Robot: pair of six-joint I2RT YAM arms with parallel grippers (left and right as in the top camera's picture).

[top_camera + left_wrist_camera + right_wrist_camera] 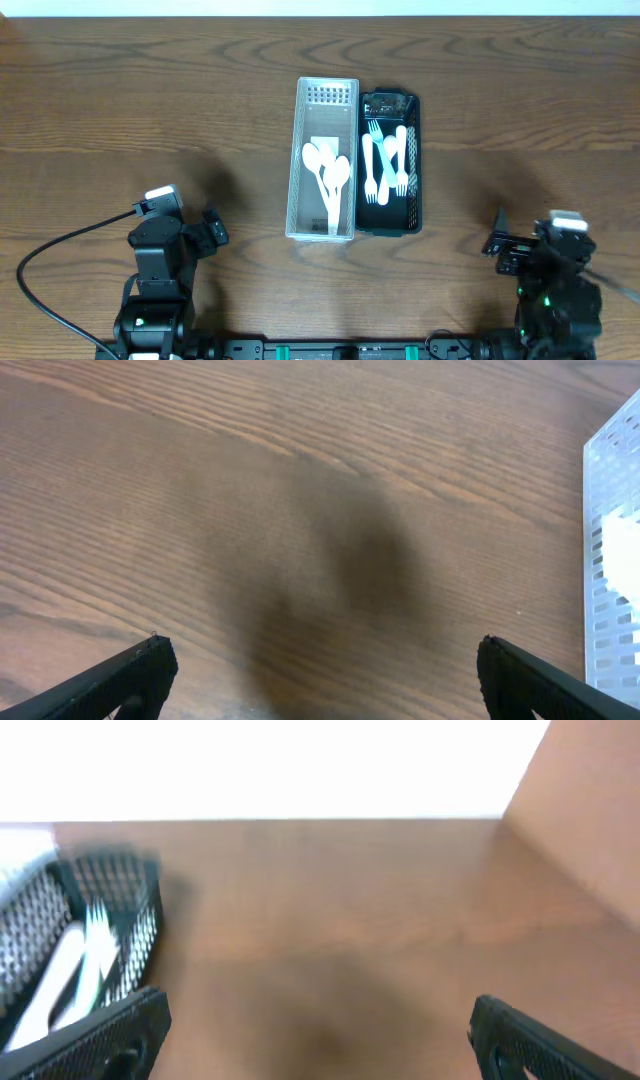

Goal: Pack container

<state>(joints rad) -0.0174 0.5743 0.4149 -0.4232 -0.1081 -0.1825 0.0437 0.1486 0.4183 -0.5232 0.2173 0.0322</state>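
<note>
A clear plastic container (297,150) stands at the table's middle with white plastic spoons (328,175) in it. A black mesh container (412,130) stands against its right side with white plastic forks (385,160) in it. My left gripper (212,232) is open and empty near the front left. In the left wrist view (320,670) only bare wood lies between its fingers and the clear container's edge (610,560) shows at the right. My right gripper (500,240) is open and empty near the front right. The right wrist view (320,1030) shows the black container (140,920) at the left.
A black cable (60,250) runs from the left arm toward the front left edge. The wooden table (120,100) surrounds the containers.
</note>
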